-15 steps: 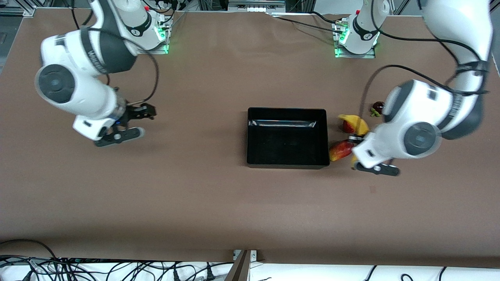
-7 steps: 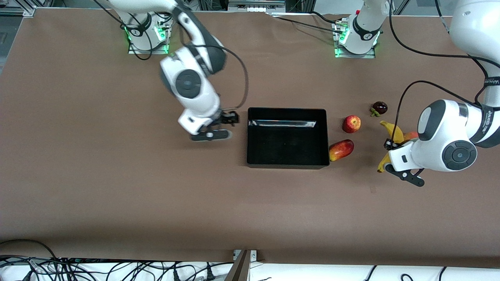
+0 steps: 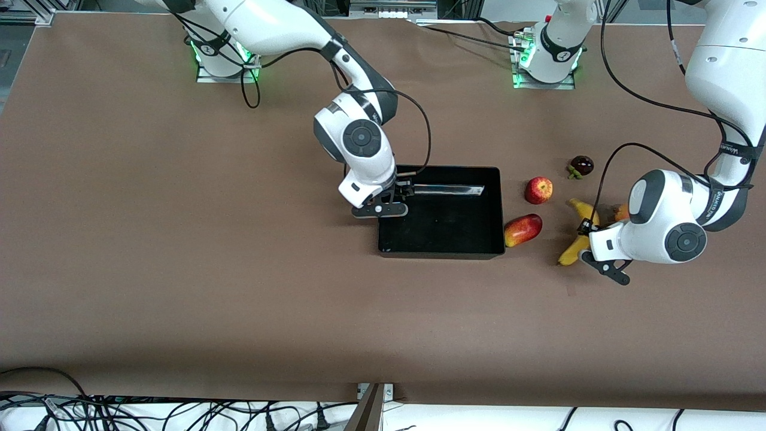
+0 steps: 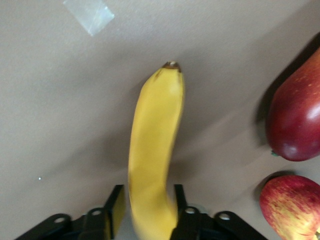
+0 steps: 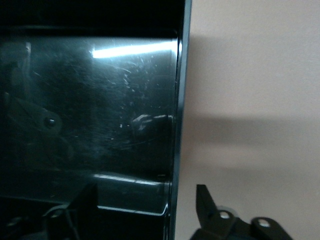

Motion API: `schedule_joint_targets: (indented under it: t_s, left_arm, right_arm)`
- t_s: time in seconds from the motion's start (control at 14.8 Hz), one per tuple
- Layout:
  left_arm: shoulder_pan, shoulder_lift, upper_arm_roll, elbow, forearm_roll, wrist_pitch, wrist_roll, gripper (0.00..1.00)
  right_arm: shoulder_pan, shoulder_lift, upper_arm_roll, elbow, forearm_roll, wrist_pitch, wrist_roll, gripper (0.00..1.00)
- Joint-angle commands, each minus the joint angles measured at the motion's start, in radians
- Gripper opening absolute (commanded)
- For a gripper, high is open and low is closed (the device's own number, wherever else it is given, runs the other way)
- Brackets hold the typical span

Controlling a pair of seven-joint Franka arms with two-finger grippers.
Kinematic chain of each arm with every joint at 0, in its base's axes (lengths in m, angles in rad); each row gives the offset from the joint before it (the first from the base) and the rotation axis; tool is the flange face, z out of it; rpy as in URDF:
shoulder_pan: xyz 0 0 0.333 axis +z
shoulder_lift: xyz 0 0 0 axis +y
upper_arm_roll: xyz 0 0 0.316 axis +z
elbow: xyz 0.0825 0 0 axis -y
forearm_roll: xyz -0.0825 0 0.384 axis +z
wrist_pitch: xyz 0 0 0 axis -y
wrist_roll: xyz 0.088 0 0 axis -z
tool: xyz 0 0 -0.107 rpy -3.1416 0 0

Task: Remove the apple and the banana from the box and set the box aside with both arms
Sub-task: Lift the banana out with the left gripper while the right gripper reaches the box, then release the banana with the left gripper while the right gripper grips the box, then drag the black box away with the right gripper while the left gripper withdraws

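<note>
The yellow banana lies near the table at the left arm's end, clear of the box. My left gripper is opening around the banana's stem half; in the left wrist view the banana runs out from between the fingers. The red apple sits on the table between banana and box, and shows in the left wrist view. The black box is empty. My right gripper is open astride the box's end wall, one finger inside, one outside.
A red-yellow mango lies against the box's wall toward the left arm's end. A dark round fruit sits farther from the camera than the apple. An orange fruit peeks from under the left arm. Cables hang off the table's near edge.
My right arm has swung in from its end of the table to the box's wall. My left gripper and the banana have shifted a little away from the box.
</note>
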Motion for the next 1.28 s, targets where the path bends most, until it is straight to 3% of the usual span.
schedule_joint_targets:
  t_s: [0.0,0.07,0.13,0.2,0.47,0.61,0.74,0.94,1.01,1.21]
  left_arm:
    - [-0.004,-0.043,-0.017,0.009,0.020,-0.058,0.015,1.00]
    - [-0.007,-0.065,-0.020,0.018,0.020,-0.070,0.014,1.00]
    - [-0.008,-0.092,-0.037,0.032,0.015,-0.092,0.009,1.00]
    - [-0.007,-0.121,-0.072,0.058,0.012,-0.135,0.003,1.00]
    - [-0.007,-0.146,-0.173,0.298,0.004,-0.441,-0.006,1.00]
    - [-0.016,-0.152,-0.182,0.391,0.004,-0.573,-0.006,1.00]
    - [-0.031,-0.180,-0.181,0.435,0.001,-0.656,-0.033,1.00]
    - [-0.066,-0.302,-0.144,0.413,-0.054,-0.677,-0.160,1.00]
    - [-0.102,-0.347,-0.089,0.397,-0.086,-0.672,-0.228,1.00]
    - [-0.299,-0.462,0.214,0.339,-0.236,-0.635,-0.299,1.00]
  right_arm:
    - [0.019,0.034,-0.016,0.031,-0.059,0.002,0.012,0.64]
    - [0.017,0.034,-0.016,0.028,-0.063,0.002,0.008,0.39]
    - [0.014,0.034,-0.016,0.030,-0.061,0.001,-0.006,0.05]
    - [0.005,0.031,-0.016,0.030,-0.053,-0.007,-0.011,0.00]
    - [-0.043,0.000,-0.016,0.036,-0.050,-0.080,-0.015,0.00]
    - [-0.086,-0.050,-0.016,0.036,-0.047,-0.139,-0.070,0.00]
    - [-0.159,-0.113,-0.016,0.036,-0.023,-0.244,-0.185,0.00]
    - [-0.314,-0.228,-0.019,0.028,0.006,-0.459,-0.462,0.00]
    - [-0.372,-0.259,-0.022,0.024,0.006,-0.514,-0.548,0.00]
    - [-0.492,-0.351,-0.068,-0.079,0.005,-0.544,-0.722,0.00]
